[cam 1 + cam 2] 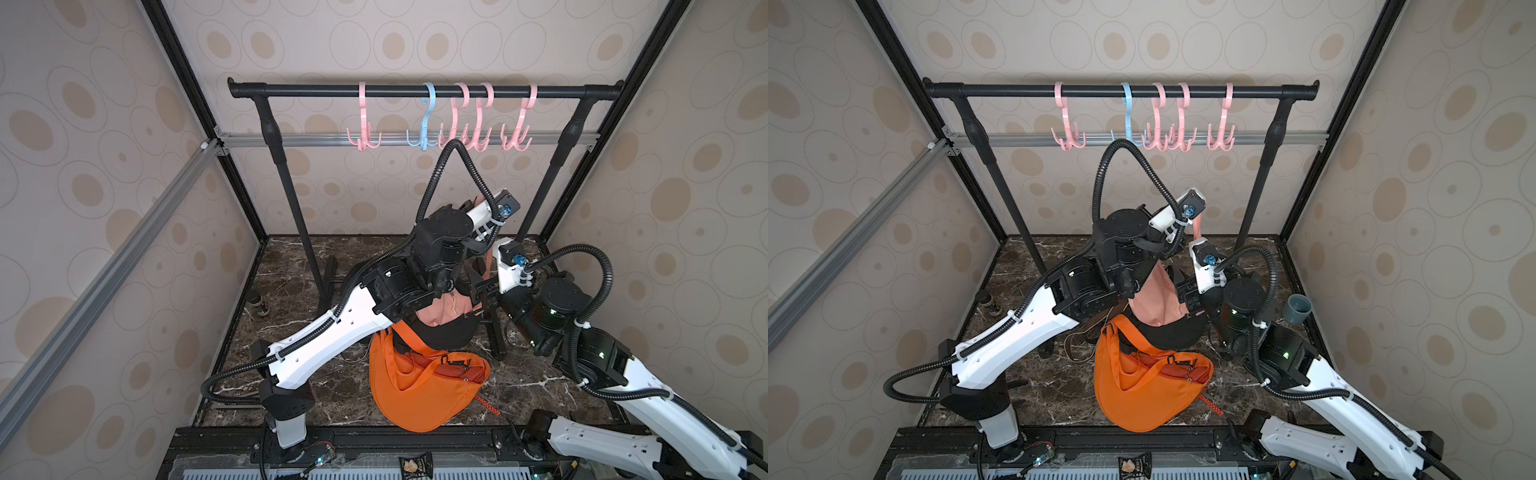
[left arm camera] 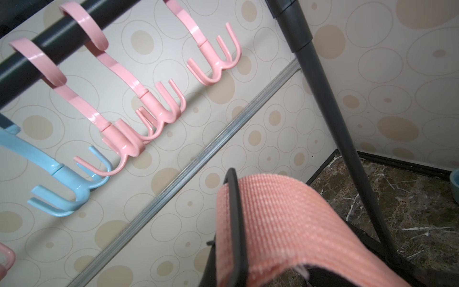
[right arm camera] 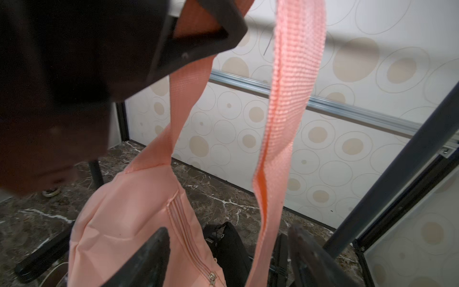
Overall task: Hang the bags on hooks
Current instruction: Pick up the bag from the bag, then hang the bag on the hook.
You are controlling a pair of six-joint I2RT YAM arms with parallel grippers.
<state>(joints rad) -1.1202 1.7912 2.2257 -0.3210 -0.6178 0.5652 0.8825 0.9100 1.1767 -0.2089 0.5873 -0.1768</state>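
Below the rail (image 1: 415,90), the pink bag (image 1: 1154,303) hangs by its strap (image 2: 285,218) from the left gripper (image 3: 203,27), whose fingers are pressed together on the webbing. The strap folds over the top of one black finger in the left wrist view. The right gripper (image 3: 228,261) sits lower, beside the bag, with its fingers (image 3: 149,258) spread. One run of the strap drops between them, and nothing is pinched there.

The step in hand looks like the right gripper moving in to take the strap while the left holds it up: the bag is lifted and the strap loop is raised toward the hooks (image 2: 159,116), though it is well short of them and lower than their prongs. Whether the bag's bottom clears the black bag (image 3: 231,248) under it I cannot tell.

The next move calls for the right gripper to close on the strap run between its fingers before the left lets go. The loop should later come down over one prong (the two middle pink hooks crowd each other, so the outer pink hook (image 2: 216,64) may be easier). The strap has to stay open as a loop. The orange bag (image 1: 419,390) lies on the floor nearer the arm bases, out of the way.
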